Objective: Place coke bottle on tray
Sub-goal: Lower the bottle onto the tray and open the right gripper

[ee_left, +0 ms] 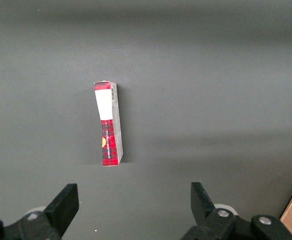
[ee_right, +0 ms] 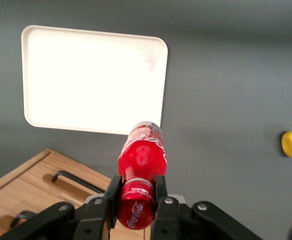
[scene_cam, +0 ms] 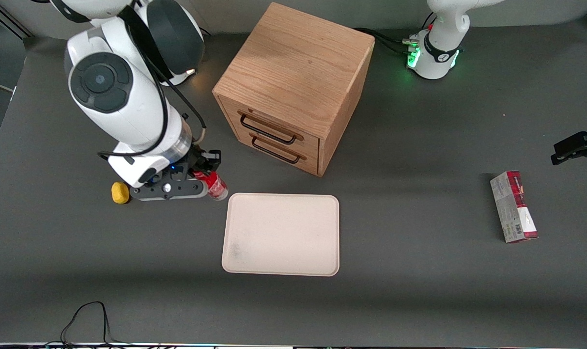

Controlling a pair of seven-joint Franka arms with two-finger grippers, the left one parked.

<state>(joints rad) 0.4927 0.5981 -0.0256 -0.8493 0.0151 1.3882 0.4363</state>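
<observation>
My right gripper (ee_right: 136, 192) is shut on the red cap end of the coke bottle (ee_right: 142, 155), a small red bottle with white script. In the front view the gripper (scene_cam: 205, 170) holds the coke bottle (scene_cam: 216, 185) tilted, off the table, beside the corner of the tray (scene_cam: 281, 234) that is farthest from the front camera and nearest the working arm. The cream-white tray (ee_right: 93, 80) lies flat with nothing on it and a faint grey smudge near one corner. The bottle's base points toward the tray's rim.
A wooden drawer cabinet (scene_cam: 293, 87) with two black handles stands farther from the front camera than the tray. A yellow lump (scene_cam: 120, 192) lies on the table beside the gripper. A red-and-grey carton (scene_cam: 514, 206) lies toward the parked arm's end of the table.
</observation>
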